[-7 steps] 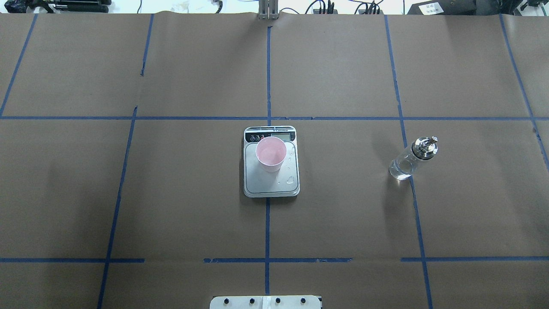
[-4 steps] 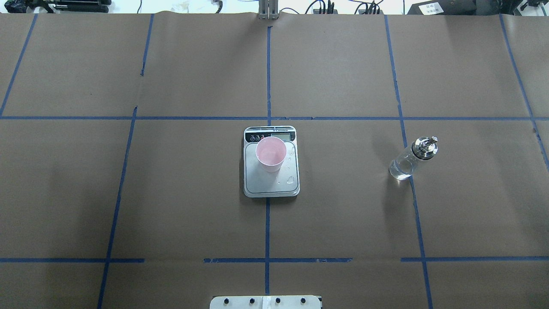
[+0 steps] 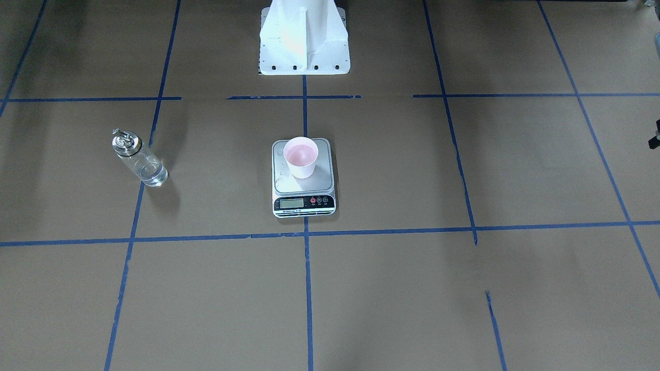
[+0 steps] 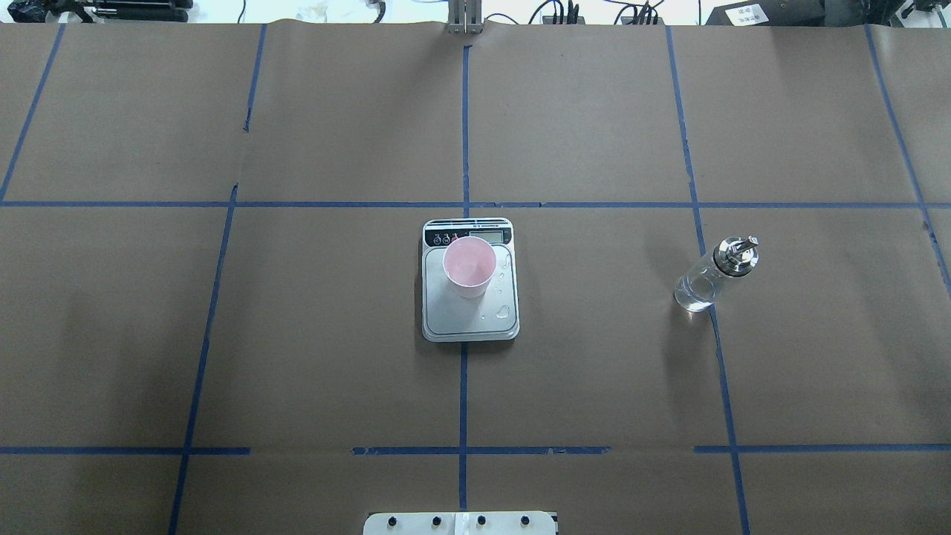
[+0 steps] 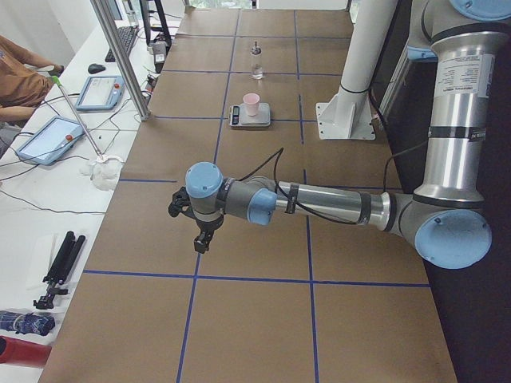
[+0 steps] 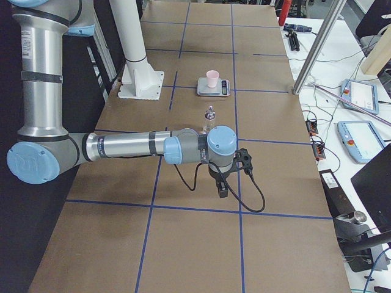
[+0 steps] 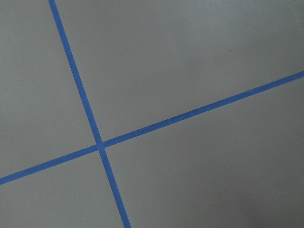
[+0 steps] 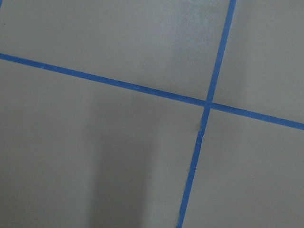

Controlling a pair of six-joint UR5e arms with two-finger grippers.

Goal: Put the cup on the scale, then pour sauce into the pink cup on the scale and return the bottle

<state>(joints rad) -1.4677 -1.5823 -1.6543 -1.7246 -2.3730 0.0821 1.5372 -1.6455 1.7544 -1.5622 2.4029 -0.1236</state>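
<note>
A small pale pink paper cup [image 4: 469, 266] stands upright on a flat square kitchen scale [image 4: 469, 319] with a silver platform, at the middle of a brown paper table [image 4: 334, 334] gridded with blue tape lines [image 4: 463, 386]. The cup sits on the far part of the platform, next to the black display strip. Clear droplets [image 4: 505, 311] lie on the platform to the cup's right.

Well to the right of the scale, a small clear glass bottle [image 4: 715, 273] with a silver pour-spout cap stands upright on a tape line, with clear liquid [image 4: 695, 293] in its base.

The left gripper [image 5: 201, 239] hangs over bare paper far to the left, and the right gripper [image 6: 221, 189] far to the right. I cannot tell whether either is clenched or released.
</note>
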